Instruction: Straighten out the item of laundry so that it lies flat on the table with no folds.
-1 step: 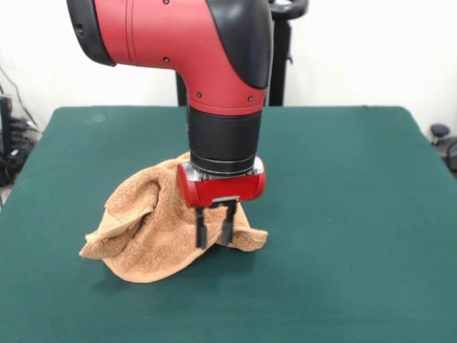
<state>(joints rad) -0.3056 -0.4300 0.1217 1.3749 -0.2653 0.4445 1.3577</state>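
The black two-fingered gripper (213, 230) stood slightly parted, empty, its fingers (201, 230) over the crumpled orange-tan terry towel (146, 232), which bunched behind them on the dark green felt table (343, 214).

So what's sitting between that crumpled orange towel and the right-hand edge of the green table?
Nothing: in the front view, the table is bare green from the towel to that edge.

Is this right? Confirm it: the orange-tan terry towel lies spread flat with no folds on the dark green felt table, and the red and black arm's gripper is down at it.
Not quite. The front view shows the orange-tan terry towel bunched in a crumpled heap, not flat. The rest holds: it is on the dark green felt table, with the arm's gripper down at it.
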